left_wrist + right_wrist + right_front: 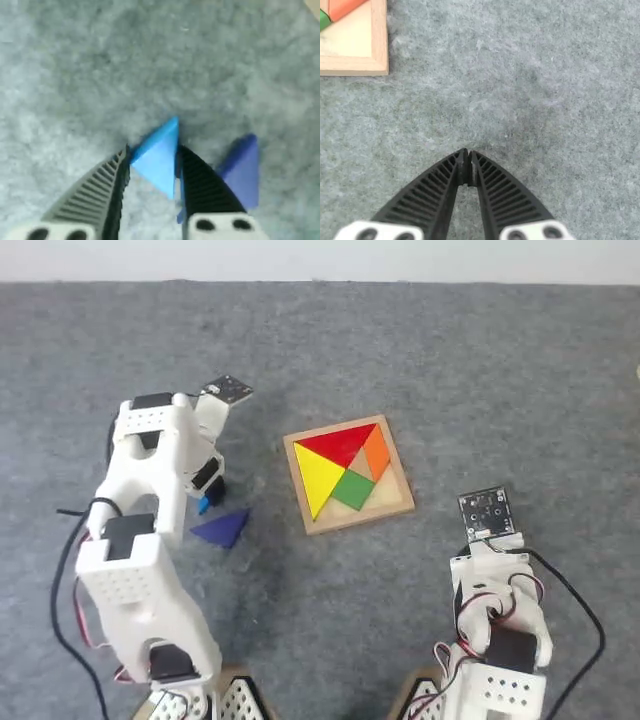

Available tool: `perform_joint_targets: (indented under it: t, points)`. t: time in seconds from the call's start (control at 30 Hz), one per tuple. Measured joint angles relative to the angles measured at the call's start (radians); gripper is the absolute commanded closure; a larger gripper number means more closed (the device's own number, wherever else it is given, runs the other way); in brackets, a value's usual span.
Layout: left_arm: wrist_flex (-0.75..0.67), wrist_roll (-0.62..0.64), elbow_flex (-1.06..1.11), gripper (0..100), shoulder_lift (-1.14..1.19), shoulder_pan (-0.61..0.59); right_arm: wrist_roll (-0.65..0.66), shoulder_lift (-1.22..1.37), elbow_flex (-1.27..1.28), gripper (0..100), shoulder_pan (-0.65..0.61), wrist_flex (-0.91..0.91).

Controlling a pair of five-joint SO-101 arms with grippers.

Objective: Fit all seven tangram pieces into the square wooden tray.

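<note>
Your left gripper (pixel 152 151) is clamping the light blue triangle (pixel 159 152); lift it level and carry it to the tray (pixel 362 521). Your right gripper (pixel 468 156) is closed on nothing.

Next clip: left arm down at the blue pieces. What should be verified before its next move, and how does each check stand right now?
1. Left gripper shut on the light blue triangle: ok, one finger on each side.
2. That triangle lifted off the grey mat: cannot tell.
3. Dark blue triangle outside that gripper: ok, it lies beside it on the mat.
4. Free room in the wooden tray: ok, bare floor at one corner.
5. Right gripper shut and away from the tray: ok.
6. All seven pieces accounted for: cannot tell; six are plain to see.
</note>
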Motion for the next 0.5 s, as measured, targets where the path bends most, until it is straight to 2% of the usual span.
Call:
perform_joint_targets:
  t: [0.3,0.5]
  points:
    - [0.147,0.021,-0.176,94,0.003,0.057,0.0,0.0,0.0,99.2,0.0,0.0]
    - [0.207,0.086,-0.232,94,0.003,0.206,0.0,0.0,0.0,99.2,0.0,0.0]
